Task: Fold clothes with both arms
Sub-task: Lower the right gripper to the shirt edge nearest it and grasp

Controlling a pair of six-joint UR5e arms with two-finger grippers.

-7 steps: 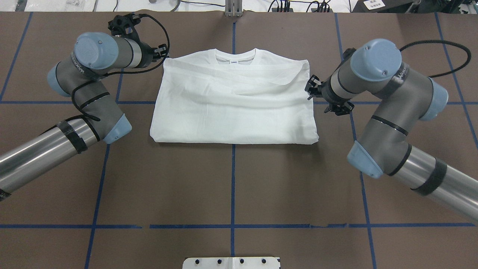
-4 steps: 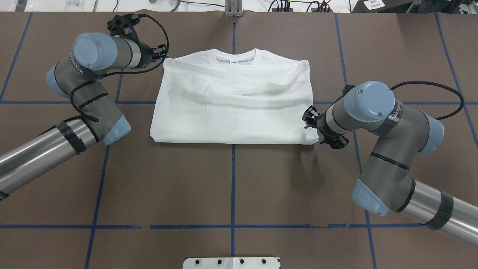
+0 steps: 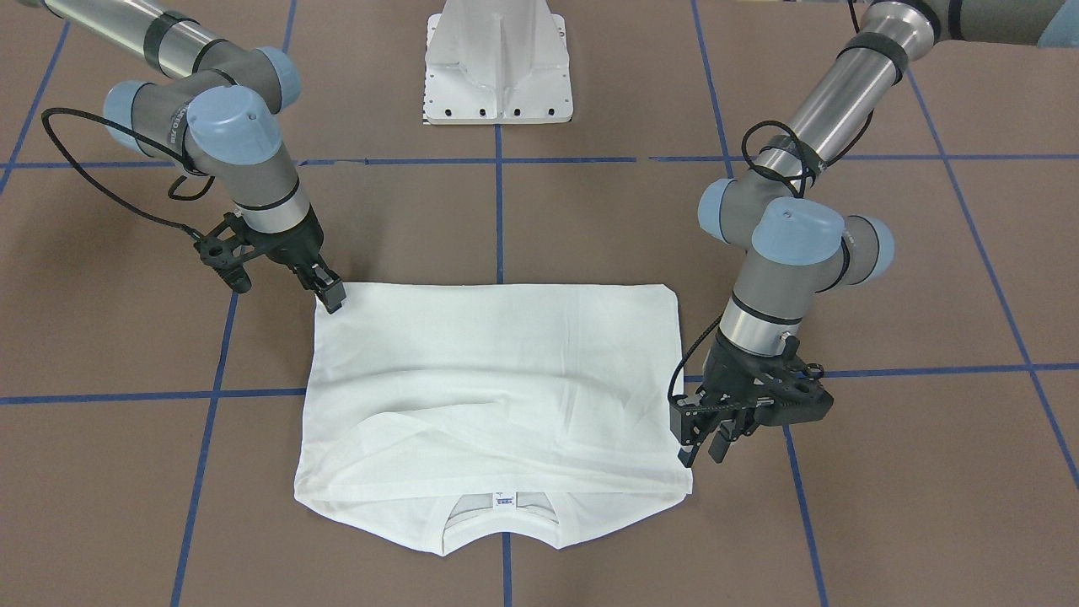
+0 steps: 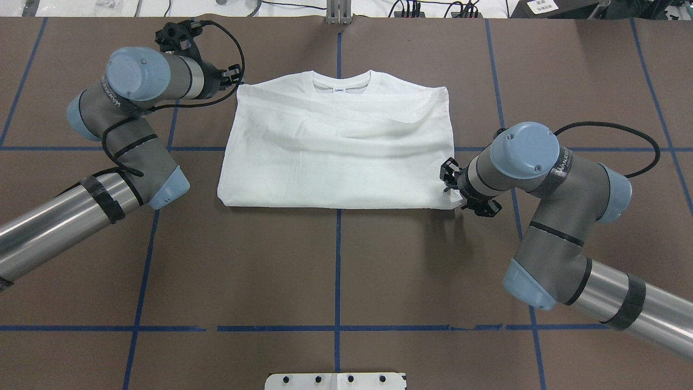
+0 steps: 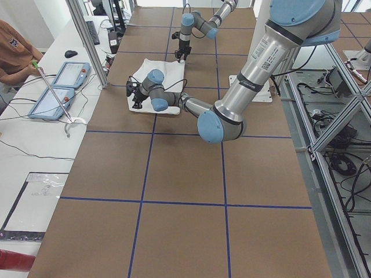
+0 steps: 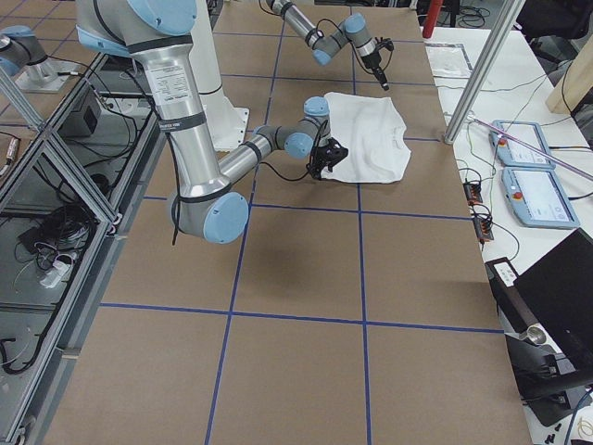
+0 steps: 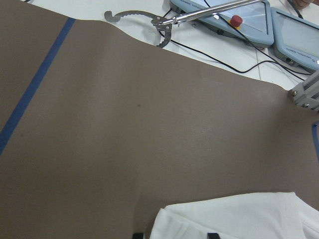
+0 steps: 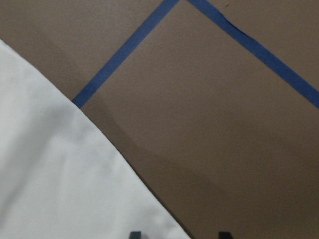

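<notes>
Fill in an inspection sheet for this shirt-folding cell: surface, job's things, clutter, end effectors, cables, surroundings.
Surface: brown table, flat, marked with a blue tape grid.
Job's things: white shirt folded into a rectangle, lightly creased, collar at the far edge.
Clutter: nothing seen.
End effectors: left end effector open at the shirt's far corner on its side; right end effector open at the near corner on its side.
Cables: black cable loops off the left wrist; second cable loops off the right.
Surroundings: white pedestal; side bench with control tablets and a metal grabber; a person at it.
</notes>
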